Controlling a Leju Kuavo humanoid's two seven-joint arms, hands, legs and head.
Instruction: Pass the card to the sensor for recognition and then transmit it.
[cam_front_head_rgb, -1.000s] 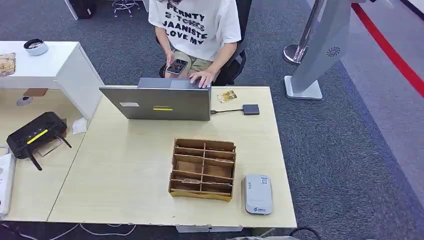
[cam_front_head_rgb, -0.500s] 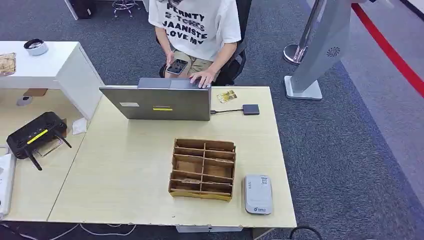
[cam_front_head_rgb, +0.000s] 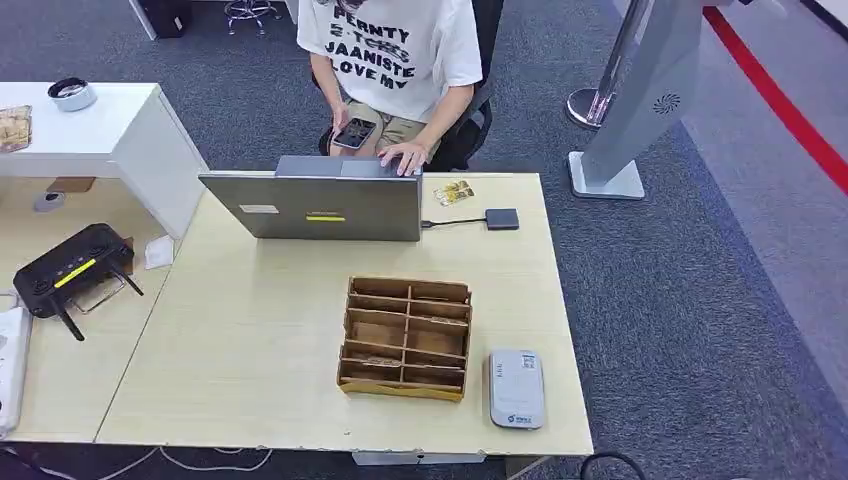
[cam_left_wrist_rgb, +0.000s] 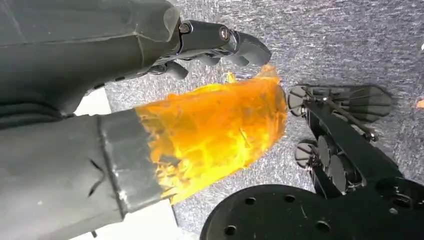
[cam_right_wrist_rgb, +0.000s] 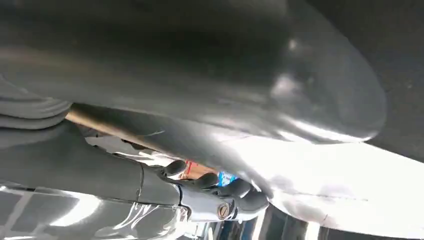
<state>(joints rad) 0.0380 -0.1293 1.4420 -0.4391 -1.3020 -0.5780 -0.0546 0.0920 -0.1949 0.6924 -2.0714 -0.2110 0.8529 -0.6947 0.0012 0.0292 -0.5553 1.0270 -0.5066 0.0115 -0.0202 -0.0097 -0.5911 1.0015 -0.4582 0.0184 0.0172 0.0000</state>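
On the pale wood-grain surface (cam_front_head_rgb: 250, 340), head view: a brown corrugated-cardboard tray (cam_front_head_rgb: 406, 338), rectangular, split by dividers into open compartments. Just to its right, near the front edge, lies the sensor (cam_front_head_rgb: 516, 388), a grey-white slab with rounded corners, smooth plastic, with a small blue mark too small to read. The card (cam_front_head_rgb: 453, 192), small, flat and printed in yellowish tones, lies at the far edge beside a grey metal laptop (cam_front_head_rgb: 315, 204) with a yellow strip label. A dark square adapter (cam_front_head_rgb: 502, 219) sits close by on a thin cable. A person (cam_front_head_rgb: 395, 60) sits behind; shirt print reads "LOVE MY".

Left wrist view: left hand (cam_left_wrist_rgb: 200, 125) over grey carpet, thumb wrapped in translucent orange film, crinkled; dark fingers (cam_left_wrist_rgb: 235, 42) stand apart from the thumb, nothing between them.

Right wrist view: right hand (cam_right_wrist_rgb: 210, 192) dark, blurred, its glossy grey thumb close to the camera; whether it holds anything, cannot tell.
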